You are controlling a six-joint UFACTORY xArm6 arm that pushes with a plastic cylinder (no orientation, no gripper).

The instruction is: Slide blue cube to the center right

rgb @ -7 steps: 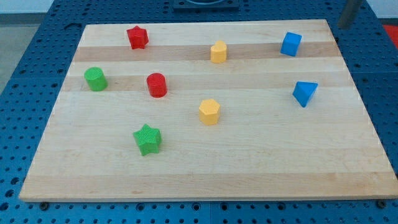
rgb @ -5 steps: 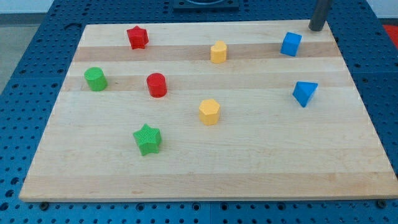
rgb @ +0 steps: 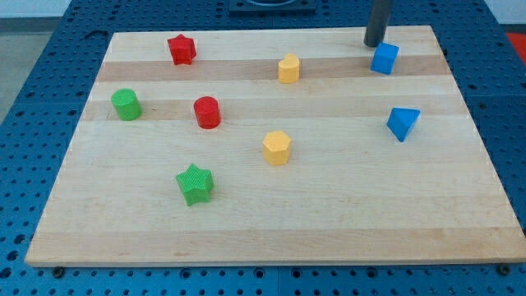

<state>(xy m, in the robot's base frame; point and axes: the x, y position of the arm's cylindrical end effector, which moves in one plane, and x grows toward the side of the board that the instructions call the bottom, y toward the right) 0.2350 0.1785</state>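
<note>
The blue cube (rgb: 384, 58) sits on the wooden board (rgb: 329, 205) near the view's top right. My tip (rgb: 375, 43) is at the end of a dark rod coming down from the view's top edge. It stands just above and slightly left of the blue cube, very close to it; I cannot tell if it touches. A blue triangular block (rgb: 402, 123) lies below the cube at the view's right.
A yellow block (rgb: 288, 68) sits left of the blue cube. A yellow hexagonal block (rgb: 277, 148) is near the middle. A red star (rgb: 182, 49), red cylinder (rgb: 207, 112), green cylinder (rgb: 126, 104) and green star (rgb: 195, 183) lie on the left half.
My tip has moved left along the board's top edge, from off the top right corner to just above the blue cube. No block has moved.
</note>
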